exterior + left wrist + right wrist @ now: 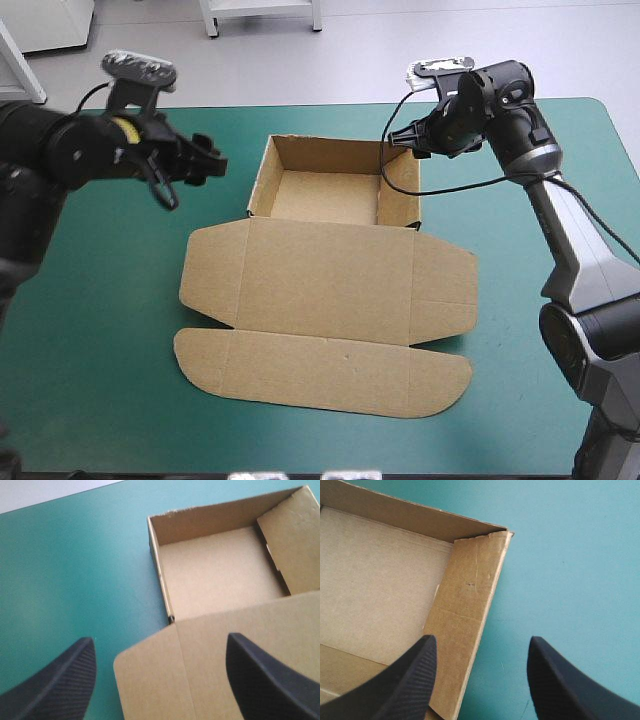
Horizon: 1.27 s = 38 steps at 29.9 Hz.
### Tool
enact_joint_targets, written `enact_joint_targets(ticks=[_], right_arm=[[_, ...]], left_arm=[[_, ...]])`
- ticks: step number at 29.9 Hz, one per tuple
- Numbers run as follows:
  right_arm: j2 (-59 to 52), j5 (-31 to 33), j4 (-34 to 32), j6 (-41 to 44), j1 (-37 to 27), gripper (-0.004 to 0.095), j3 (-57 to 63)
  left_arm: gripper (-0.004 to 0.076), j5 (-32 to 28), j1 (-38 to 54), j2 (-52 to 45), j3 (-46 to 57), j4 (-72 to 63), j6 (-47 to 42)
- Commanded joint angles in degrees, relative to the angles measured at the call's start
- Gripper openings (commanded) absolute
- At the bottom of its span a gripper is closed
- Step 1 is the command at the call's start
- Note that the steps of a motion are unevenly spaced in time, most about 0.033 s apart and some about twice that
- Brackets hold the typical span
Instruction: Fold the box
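Nearest me, low in the high view, the long rounded front flap (pixel 320 372) lies flat on the teal-green cover (pixel 100 330). Above it, mid-frame, the lid (pixel 330 280) is spread flat as well. The box (pixel 330 250) sits centre frame, and beyond the lid its tray (pixel 330 195) stands with all four walls up.

My left gripper (pixel 205 160) hangs upper left of the frame, beside the tray's left wall and clear of it, black fingers wide apart. My right gripper (pixel 405 140) hovers above the tray's far right corner, also spread and gripping nothing.

I judge the wall-raising step done, with both arms off the board. In both wrist views the inner panel (pixel 465 610) of the right wall seems to lean in a little rather than sit flush. If so, my next move calls for pressing that panel outward against its wall without shoving the light tray across the cover.
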Motion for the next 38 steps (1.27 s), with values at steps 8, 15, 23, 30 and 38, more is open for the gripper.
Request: enact_joint_targets(ticks=[8, 15, 23, 30, 38], right_arm=[[-3.54, -0.06, -0.62, -1.01, -0.10, 0.0515, -1.69], [0.58, -0.16, -0.62, -1.01, -0.10, 0.0515, -1.69], [8.21, -0.29, -0.87, 0.27, -0.20, 0.0515, -1.69], [12.15, -0.16, 2.10, 0.30, -0.20, 0.0484, -1.69], [12.58, -0.41, -1.88, -2.18, -0.28, -0.0014, -1.69]], left_arm=[[0.0483, -0.70, -0.21, -31.03, 23.59, -0.25, 0.01], [0.0483, 2.57, -0.21, -39.03, 29.97, -0.03, -0.69], [0.0483, 2.54, -0.21, -40.56, 32.04, -1.62, -0.69], [0.0483, 2.54, -0.21, -40.56, 32.04, -1.62, -0.69], [0.0482, 2.29, -0.21, -40.46, 32.04, -0.52, -0.43]])
